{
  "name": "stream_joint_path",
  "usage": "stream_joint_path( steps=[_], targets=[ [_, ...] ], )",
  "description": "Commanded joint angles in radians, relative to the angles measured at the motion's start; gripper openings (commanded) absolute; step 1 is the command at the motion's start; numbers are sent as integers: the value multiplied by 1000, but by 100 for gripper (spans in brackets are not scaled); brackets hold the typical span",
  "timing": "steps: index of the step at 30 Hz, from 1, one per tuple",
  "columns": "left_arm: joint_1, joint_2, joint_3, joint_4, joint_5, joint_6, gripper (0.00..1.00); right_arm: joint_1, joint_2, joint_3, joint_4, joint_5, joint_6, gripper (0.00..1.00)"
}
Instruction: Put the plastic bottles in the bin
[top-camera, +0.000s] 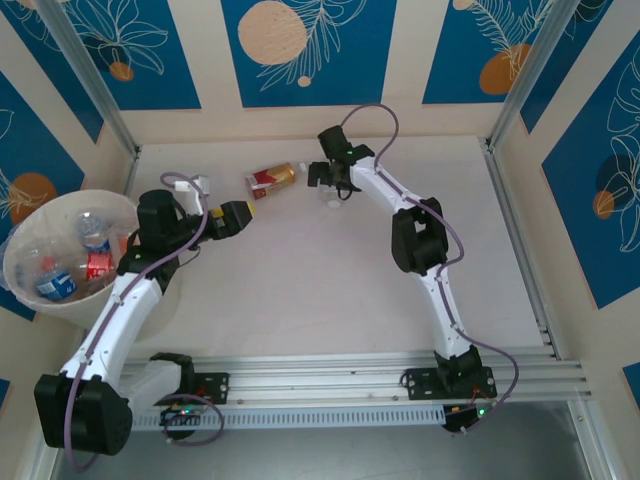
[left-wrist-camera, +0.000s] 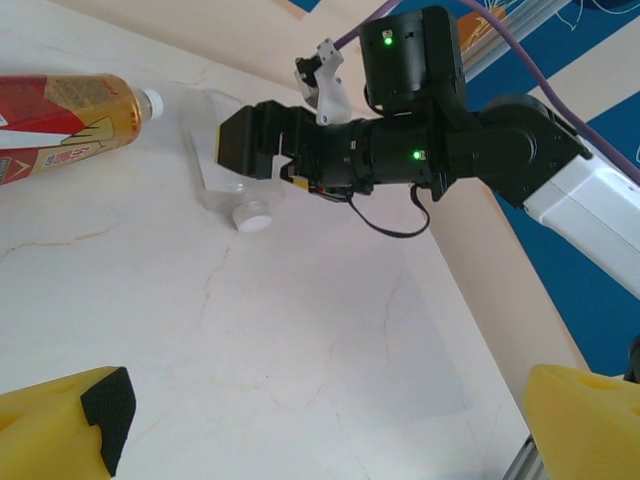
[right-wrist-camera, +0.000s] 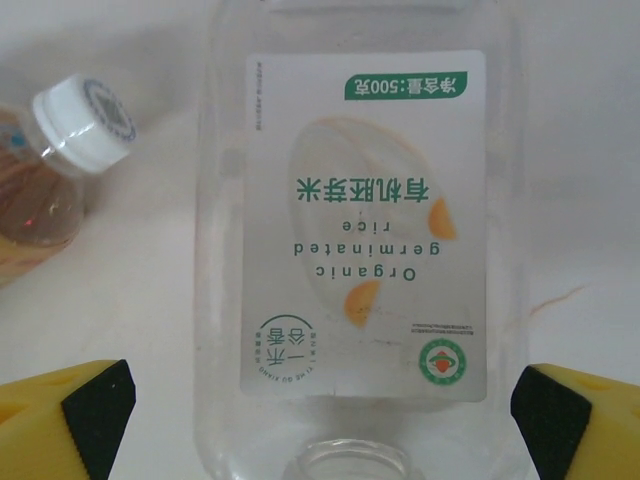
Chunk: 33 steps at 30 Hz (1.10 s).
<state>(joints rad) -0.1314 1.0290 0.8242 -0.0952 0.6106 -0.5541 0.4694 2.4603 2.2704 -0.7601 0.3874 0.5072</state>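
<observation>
Top view: bin (top-camera: 45, 225) at left held several bottles. Red-label bottle (top-camera: 272, 179) and clear bottle (top-camera: 333, 197) lay on the table's far side. Left gripper (top-camera: 232, 216) was spread, empty.

Left wrist: showed the right gripper (left-wrist-camera: 250, 145) low over the clear bottle, and its white cap.

Right wrist: showed the label; jaws spread astride the body.

Judged light, thin-walled, slippery, so grip mid-body.

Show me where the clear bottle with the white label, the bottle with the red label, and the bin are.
Clear bottle (right-wrist-camera: 365, 220): right wrist view, on its white label.
Red-label bottle (left-wrist-camera: 60, 128): left wrist view, on its label.
Bin (top-camera: 45, 228): top external view, on its bare inner wall.
</observation>
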Motion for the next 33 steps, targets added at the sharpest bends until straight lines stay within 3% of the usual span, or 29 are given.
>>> stream_joint_path(
  steps=[1, 9, 18, 27, 33],
  targets=[
    [-11, 9, 38, -23, -20, 31, 100, 0, 92, 75, -171, 63, 9, 100],
    [-16, 36, 44, -26, -22, 29, 100, 3, 87, 49, -146, 55, 17, 100],
    [-21, 36, 41, -41, -32, 32, 100, 12, -12, -95, 16, 81, -24, 85],
    [-96, 64, 77, -19, -37, 25, 100, 51, -396, -613, 475, 90, -151, 67],
    [-173, 132, 83, 101, -45, -61, 100, 64, -648, -925, 690, -62, -198, 61]
  ],
)
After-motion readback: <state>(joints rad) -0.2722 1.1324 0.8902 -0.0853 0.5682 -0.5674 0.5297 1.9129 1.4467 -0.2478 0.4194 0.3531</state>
